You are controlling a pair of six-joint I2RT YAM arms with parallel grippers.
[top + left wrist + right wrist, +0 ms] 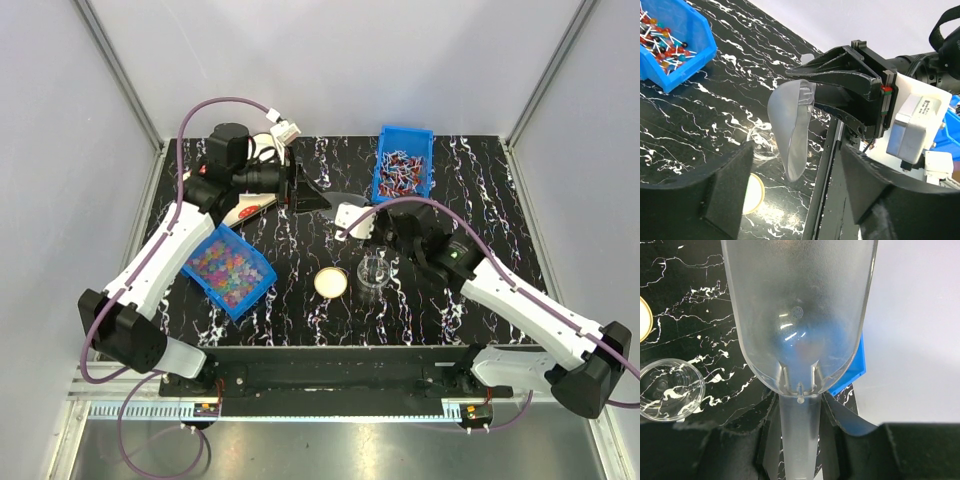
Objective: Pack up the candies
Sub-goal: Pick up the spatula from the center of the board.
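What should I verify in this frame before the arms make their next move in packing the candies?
1. Right fingers shut on the scoop handle: ok.
2. Scoop loaded with candies: not ok, its bowl is empty.
3. Jar upright and open, lid lying beside it: ok.
4. Candies ready in the blue bin: ok.
5. Left fingers apart, one on either side of the scoop's tip: ok.
6. Left fingers touching the scoop: cannot tell.
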